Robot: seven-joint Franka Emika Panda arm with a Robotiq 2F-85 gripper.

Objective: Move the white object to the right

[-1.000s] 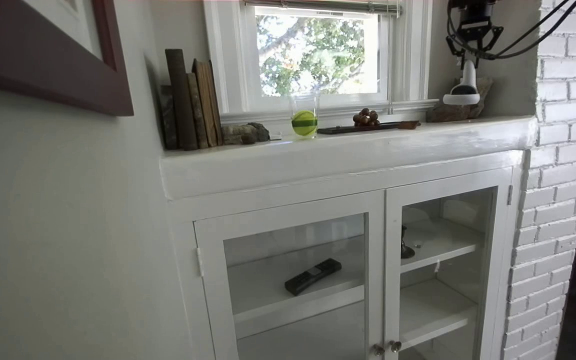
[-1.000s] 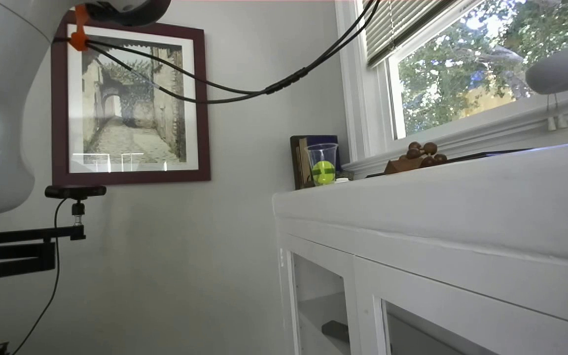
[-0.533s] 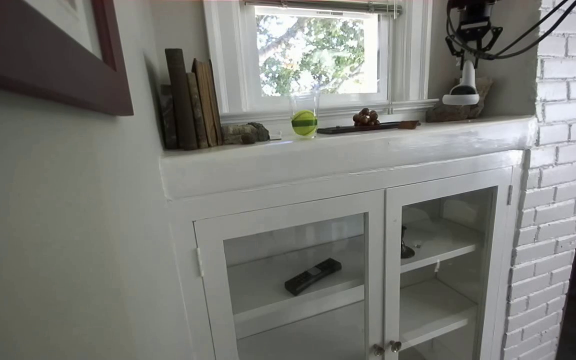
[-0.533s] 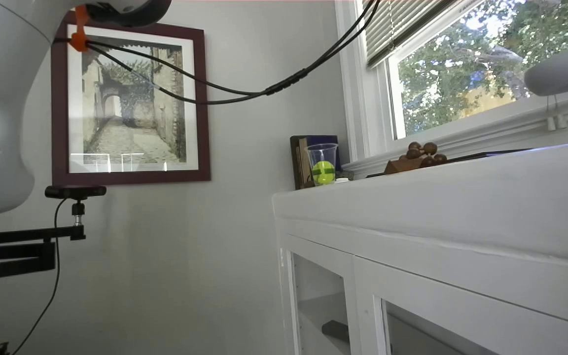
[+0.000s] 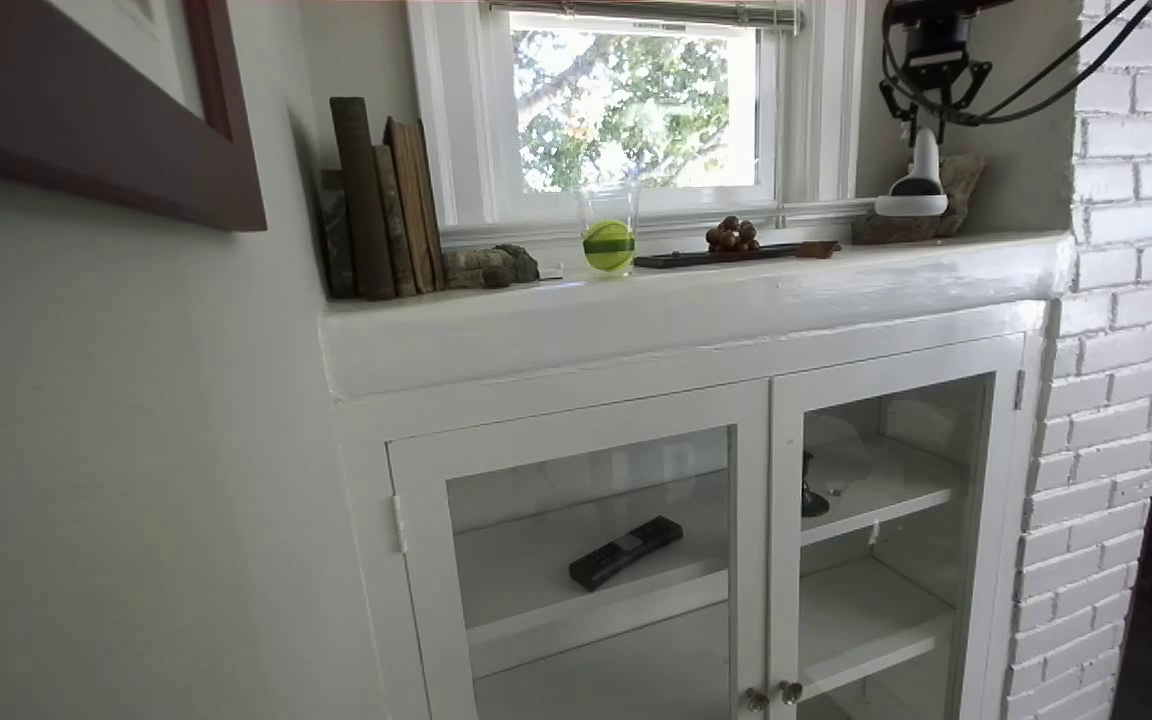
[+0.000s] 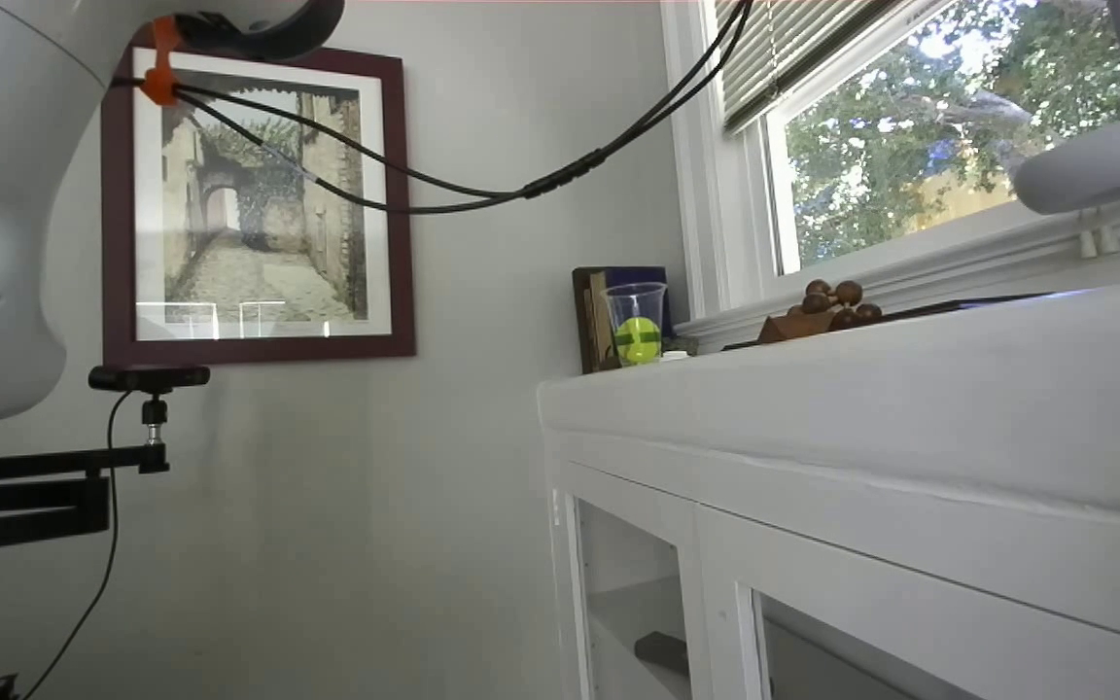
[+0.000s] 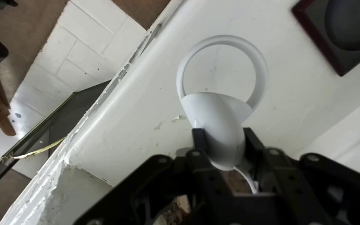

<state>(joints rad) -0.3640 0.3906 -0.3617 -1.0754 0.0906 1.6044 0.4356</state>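
White object (image 7: 219, 107), handle clamped in my gripper (image 7: 224, 136), ring lowest, likely so I can land it ring-first. Held aloft over counter (image 5: 696, 300), nearer end edge by brick wall (image 5: 1126, 290); height probably meant to prevent scraping.

White object (image 5: 922, 168) and tool (image 5: 926, 128) now lower, nearer the ledge (image 5: 696, 305).

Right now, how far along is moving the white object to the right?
Done: the pincer grips the white object by its narrow upper end. In hand: it hangs above the ledge, a gap showing beneath in both exterior views. Left: probably lowering and releasing it; whether it's far enough right, I can't tell.
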